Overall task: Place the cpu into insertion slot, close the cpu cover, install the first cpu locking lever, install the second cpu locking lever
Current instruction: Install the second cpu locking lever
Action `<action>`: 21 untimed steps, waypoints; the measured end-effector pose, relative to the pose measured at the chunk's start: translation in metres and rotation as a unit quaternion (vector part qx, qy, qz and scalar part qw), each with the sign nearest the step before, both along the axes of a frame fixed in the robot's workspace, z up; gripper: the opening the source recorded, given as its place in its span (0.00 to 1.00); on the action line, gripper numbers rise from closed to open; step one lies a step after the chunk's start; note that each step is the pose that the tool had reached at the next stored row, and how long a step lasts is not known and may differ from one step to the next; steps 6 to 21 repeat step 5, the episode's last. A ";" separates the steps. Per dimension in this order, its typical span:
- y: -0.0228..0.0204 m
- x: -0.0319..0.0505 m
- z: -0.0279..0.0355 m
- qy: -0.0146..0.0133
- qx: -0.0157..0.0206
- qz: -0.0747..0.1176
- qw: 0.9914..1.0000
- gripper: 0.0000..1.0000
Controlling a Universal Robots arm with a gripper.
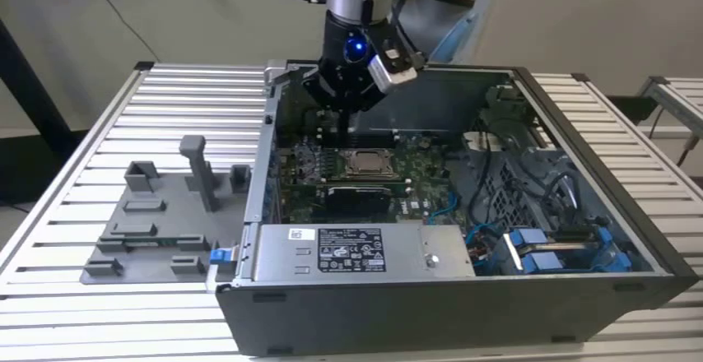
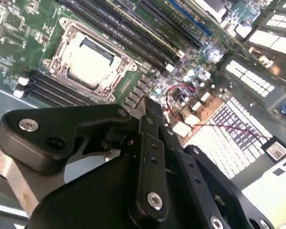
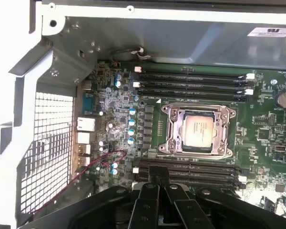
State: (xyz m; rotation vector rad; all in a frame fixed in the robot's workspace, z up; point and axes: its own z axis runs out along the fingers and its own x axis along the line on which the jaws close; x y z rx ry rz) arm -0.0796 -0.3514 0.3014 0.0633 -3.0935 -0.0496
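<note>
Above the motherboard [image 1: 363,177], the claw [image 1: 345,119] points down, fingers closed, gripping nothing.

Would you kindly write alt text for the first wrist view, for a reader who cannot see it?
A silver-tan square cpu sits in the insertion slot on a green motherboard, framed by the closed silver metal cpu cover. Black memory slots run along two sides of it inside the grey metal computer case. The robot's black hand hovers beside the socket, holding nothing.
</note>
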 end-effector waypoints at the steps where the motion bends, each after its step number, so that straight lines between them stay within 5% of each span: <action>1: 0.0000 0.0000 0.0000 0.000 0.000 0.000 1.000 0.11; 21: 0.0000 0.0000 0.0013 0.000 0.000 0.000 1.000 0.11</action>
